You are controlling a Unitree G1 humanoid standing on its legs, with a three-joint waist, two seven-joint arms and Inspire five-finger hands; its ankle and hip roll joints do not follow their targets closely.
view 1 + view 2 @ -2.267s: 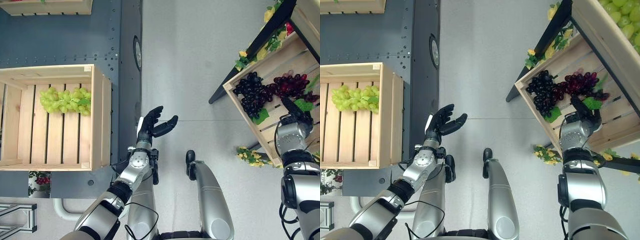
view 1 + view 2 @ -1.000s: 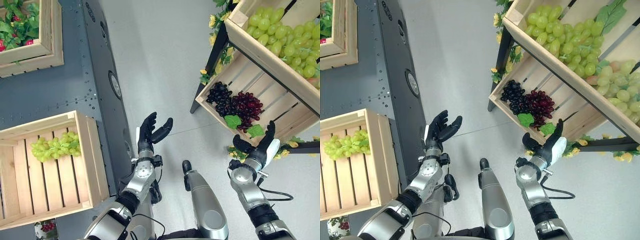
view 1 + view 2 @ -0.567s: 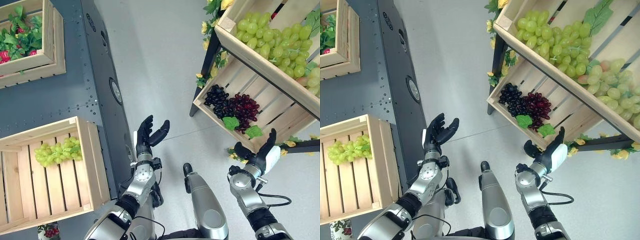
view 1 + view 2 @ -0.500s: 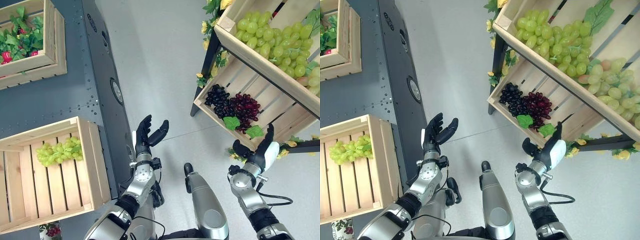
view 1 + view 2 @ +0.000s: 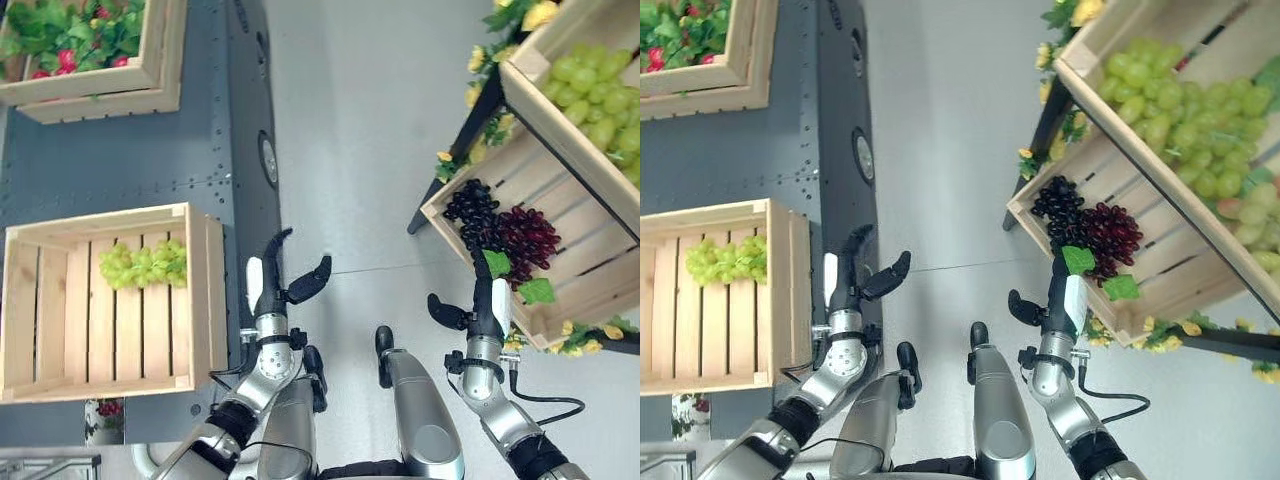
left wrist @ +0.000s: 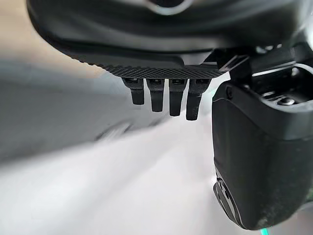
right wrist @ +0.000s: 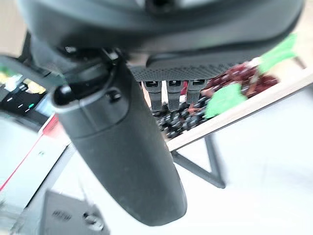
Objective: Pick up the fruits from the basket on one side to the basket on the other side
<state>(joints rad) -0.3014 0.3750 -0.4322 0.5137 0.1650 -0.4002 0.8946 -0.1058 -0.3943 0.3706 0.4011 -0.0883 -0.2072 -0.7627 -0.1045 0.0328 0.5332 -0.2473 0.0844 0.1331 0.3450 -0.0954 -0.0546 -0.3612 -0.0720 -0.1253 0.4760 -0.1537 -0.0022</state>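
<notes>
I see L robot hand [image 5: 272, 285] released, fingers straight, thumb spread, raised over floor beside L crate [image 5: 205, 290]; green grapes [image 5: 143, 264] lie inside that crate. R robot hand [image 5: 480, 305] also released, empty, just in front of R crate [image 5: 460, 215], near dark grapes [image 5: 472, 213] and red grapes [image 5: 528, 236].

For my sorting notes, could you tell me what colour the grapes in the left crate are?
Light green grapes, clearest in the left eye view.
</notes>
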